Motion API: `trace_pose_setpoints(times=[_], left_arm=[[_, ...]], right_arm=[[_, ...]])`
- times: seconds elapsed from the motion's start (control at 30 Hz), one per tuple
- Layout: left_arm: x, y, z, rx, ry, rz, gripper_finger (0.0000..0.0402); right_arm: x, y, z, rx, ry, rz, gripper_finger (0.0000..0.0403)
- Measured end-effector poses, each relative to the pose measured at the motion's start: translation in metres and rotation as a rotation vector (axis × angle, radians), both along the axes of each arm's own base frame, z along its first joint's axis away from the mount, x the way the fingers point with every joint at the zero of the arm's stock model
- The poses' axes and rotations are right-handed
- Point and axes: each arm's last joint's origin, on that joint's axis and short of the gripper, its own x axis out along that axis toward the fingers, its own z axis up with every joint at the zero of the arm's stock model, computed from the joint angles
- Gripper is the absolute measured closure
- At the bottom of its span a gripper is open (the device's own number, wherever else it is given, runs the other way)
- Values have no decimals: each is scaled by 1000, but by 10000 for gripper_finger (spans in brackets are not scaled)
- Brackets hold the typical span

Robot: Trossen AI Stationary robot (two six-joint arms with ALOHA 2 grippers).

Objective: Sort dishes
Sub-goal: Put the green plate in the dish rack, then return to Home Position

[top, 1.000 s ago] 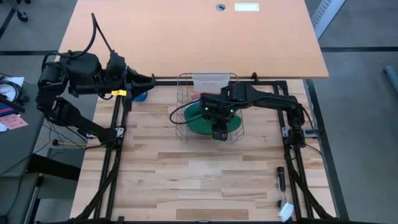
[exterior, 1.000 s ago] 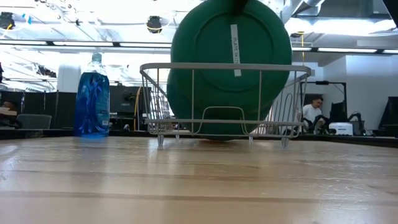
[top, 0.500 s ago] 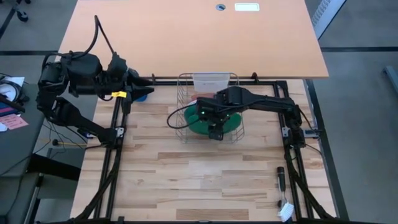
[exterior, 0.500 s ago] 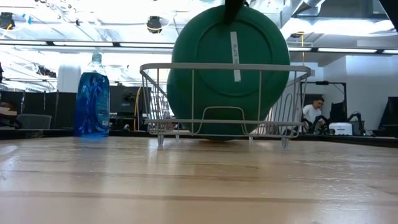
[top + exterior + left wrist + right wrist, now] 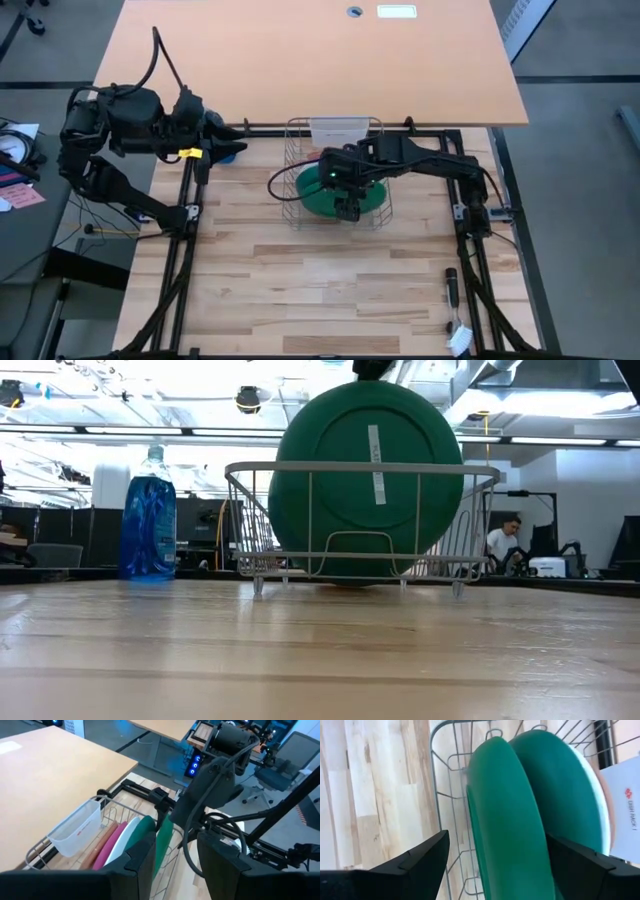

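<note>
A wire dish rack [image 5: 337, 180] stands at the table's far middle. On edge in it stand a salmon plate [image 5: 97, 852], a pink plate [image 5: 112, 842], a white plate [image 5: 127, 837] and two dark green plates. The front green plate [image 5: 505, 820] stands upright just before the other green one [image 5: 560, 795]. My right gripper [image 5: 497, 837] hangs open over the front green plate, one finger on each side of its upper rim. My left gripper [image 5: 175, 855] is open at the table's far left, with nothing between its fingers. My right gripper's fingers point down on either side of the front green plate's upper rim [image 5: 490, 750]. I cannot tell whether a finger touches the plate. The plate's lower edge rests in the rack.
A bottle of blue dish soap [image 5: 148, 520] stands left of the rack, close to my left gripper. A clear tub [image 5: 75, 832] hangs on the rack's far end. A dish brush with a dark handle [image 5: 451, 285] and a white head lies near the right edge. Bare wood stretches before the rack.
My right gripper has gone down and a little toward the table's left edge with the front green plate. The plate has sunk lower into the rack and stands upright before the other green plate.
</note>
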Motion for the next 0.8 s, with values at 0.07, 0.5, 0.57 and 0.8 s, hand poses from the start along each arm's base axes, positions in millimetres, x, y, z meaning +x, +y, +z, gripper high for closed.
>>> trace_pose_setpoints(times=[0.07,0.5,0.57,0.8], left_arm=[[0,0,0,-8,-3,3,263],[0,0,0,-21,-7,8,263],[0,0,0,-22,-7,8,263],[0,0,0,-22,-7,9,263]], right_arm=[[-4,0,4,-10,-13,-11,81],[-38,-9,49,-36,-208,-72,91],[-43,-12,53,-30,-218,-95,101],[-50,-22,51,-27,-168,-135,129]])
